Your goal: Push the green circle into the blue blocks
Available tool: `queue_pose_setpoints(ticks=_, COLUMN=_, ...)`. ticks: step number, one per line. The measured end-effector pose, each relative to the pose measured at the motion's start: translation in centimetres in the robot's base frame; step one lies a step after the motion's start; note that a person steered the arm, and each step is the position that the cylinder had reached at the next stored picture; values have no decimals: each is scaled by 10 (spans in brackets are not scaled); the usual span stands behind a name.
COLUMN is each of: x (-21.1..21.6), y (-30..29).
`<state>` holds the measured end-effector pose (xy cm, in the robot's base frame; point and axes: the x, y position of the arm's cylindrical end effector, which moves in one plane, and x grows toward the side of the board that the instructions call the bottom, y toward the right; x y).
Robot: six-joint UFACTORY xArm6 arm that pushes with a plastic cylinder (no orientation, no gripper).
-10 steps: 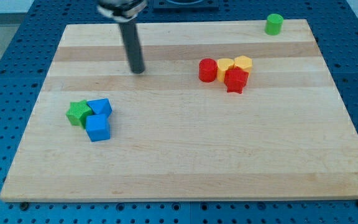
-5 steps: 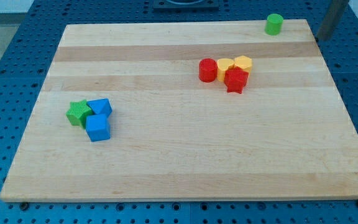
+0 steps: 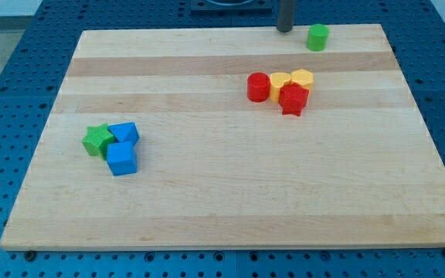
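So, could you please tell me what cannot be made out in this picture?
- My rod's upper part: cut off by the view's top; only its lower end shows, my tip left of the green circle.
- Yellow blocks: partly hidden behind the red blocks; shapes unclear.
- Whether my tip touches the green circle: a gap seems to show.

This looks like a robotics lab bench. A pale wooden board (image 3: 230,193) of glued planks lies on a blue perforated metal table (image 3: 6,93), its regular grid of mounting holes showing from 9 o'clock round to 3 o'clock. A dark rod ending in my tip (image 3: 285,29) stands at 12 o'clock, typical of test rigs.
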<state>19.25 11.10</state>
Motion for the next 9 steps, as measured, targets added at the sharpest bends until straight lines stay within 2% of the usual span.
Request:
queue_pose_setpoints(ticks=2, x=0, y=110)
queue_pose_setpoints(ticks=5, x=38, y=54)
queue_pose_setpoints(ticks=6, x=60, y=52)
queue_pose_setpoints(ticks=8, x=82, y=1)
queue_pose_setpoints(ticks=9, x=110, y=-15)
